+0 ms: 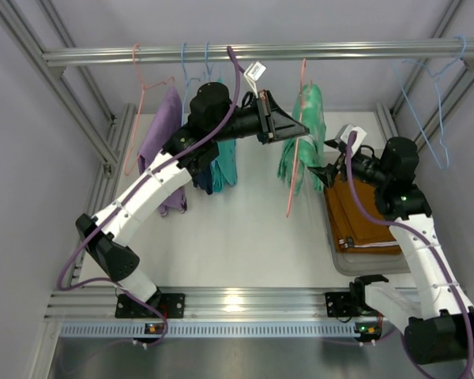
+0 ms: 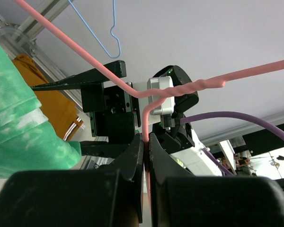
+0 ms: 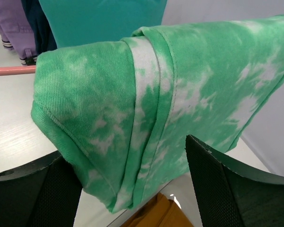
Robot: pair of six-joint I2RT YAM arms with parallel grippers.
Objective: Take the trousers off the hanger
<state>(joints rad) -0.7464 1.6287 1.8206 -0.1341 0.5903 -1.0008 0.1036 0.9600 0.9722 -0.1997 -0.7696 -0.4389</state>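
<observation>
The mint-green mottled trousers (image 1: pixel 308 138) hang folded over a pink hanger (image 1: pixel 299 150) under the rail. My left gripper (image 1: pixel 302 130) is shut on the hanger's pink wire (image 2: pixel 146 135) just below its twisted neck. In the right wrist view the trousers (image 3: pixel 156 90) fill the frame, and my right gripper (image 3: pixel 132 189) stands open with one finger on each side of their lower fold. The left finger (image 3: pixel 33 194) sits by the cloth's edge. The rust-orange trousers (image 1: pixel 362 215) lie folded in a tray at the right, below the right gripper (image 1: pixel 325 174).
The rail (image 1: pixel 261 53) also carries a lilac pair (image 1: pixel 164 130) on a pink hanger, a teal pair (image 1: pixel 225 162), and an empty blue hanger (image 1: pixel 433 103) at far right. The clear tray (image 1: pixel 355 264) sits by the right arm's base. Frame posts border both sides.
</observation>
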